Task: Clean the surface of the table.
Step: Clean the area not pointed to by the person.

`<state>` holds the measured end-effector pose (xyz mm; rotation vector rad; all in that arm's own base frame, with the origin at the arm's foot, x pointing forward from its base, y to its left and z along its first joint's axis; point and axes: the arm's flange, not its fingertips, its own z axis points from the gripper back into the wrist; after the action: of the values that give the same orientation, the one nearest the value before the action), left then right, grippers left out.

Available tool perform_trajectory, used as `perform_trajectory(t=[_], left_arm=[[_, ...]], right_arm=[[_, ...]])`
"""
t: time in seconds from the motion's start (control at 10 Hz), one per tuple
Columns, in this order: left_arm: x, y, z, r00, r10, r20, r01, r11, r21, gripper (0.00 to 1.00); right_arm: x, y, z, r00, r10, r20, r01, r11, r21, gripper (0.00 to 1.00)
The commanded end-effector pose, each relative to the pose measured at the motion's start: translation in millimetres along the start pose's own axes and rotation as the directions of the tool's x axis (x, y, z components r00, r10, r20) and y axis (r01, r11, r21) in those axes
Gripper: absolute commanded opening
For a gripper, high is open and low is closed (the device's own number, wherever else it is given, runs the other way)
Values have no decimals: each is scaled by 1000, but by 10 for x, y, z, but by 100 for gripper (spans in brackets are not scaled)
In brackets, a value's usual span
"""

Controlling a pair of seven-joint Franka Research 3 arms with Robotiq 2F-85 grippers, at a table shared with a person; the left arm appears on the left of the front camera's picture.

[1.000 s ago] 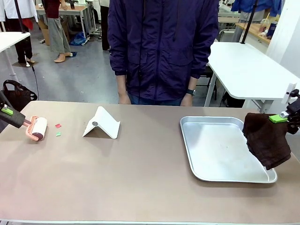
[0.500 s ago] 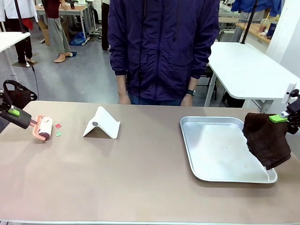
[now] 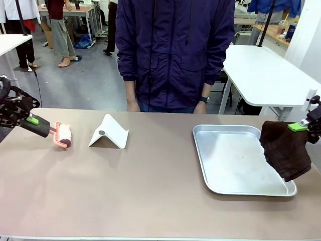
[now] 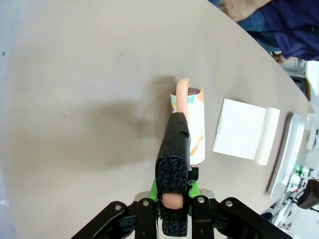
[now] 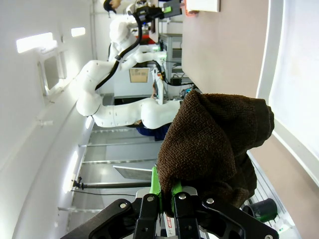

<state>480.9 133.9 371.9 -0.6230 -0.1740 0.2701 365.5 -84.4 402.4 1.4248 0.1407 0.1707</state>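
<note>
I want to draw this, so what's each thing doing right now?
Left hand: shut on the roller.
Roller: held by its handle, low at the table.
Right hand: shut on the cloth.
Cloth: hanging over the tray edge.
Tray: flat on the table.
Stand: standing like a tent.

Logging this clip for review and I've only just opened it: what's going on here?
The left gripper is shut on the handle of a pink-framed lint roller with a white roll, which looks pressed to the matte beige-brown table near its left end, beside a white folded stand. The right gripper is shut on a dark brown cloth hanging over the right edge of a shiny silver metal tray. A person in a dark jacket stands opposite, touching nothing.
</note>
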Motion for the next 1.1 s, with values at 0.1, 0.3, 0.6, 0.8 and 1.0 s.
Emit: perform_trajectory(t=[0.1, 0.3, 0.6, 0.8, 1.0], left_arm=[[-2, 139, -569, 990, 1, -143, 6, 999, 51, 22], [3, 36, -553, 991, -29, -129, 26, 999, -18, 22], [-121, -100, 72, 996, -83, -22, 73, 953, -294, 22], [-334, -82, 661, 995, -96, 26, 97, 876, -473, 22], [-672, 99, 1129, 990, -135, -30, 94, 814, -573, 22]], right_arm=[[-9, 33, 6, 1000, 4, 2, -4, 1000, 1, 8], [-9, 33, 6, 1000, 4, 2, -4, 1000, 1, 8], [-9, 33, 6, 1000, 4, 2, -4, 1000, 1, 8], [-9, 33, 6, 1000, 4, 2, -4, 1000, 1, 8], [-9, 33, 6, 1000, 4, 2, -4, 1000, 1, 8]])
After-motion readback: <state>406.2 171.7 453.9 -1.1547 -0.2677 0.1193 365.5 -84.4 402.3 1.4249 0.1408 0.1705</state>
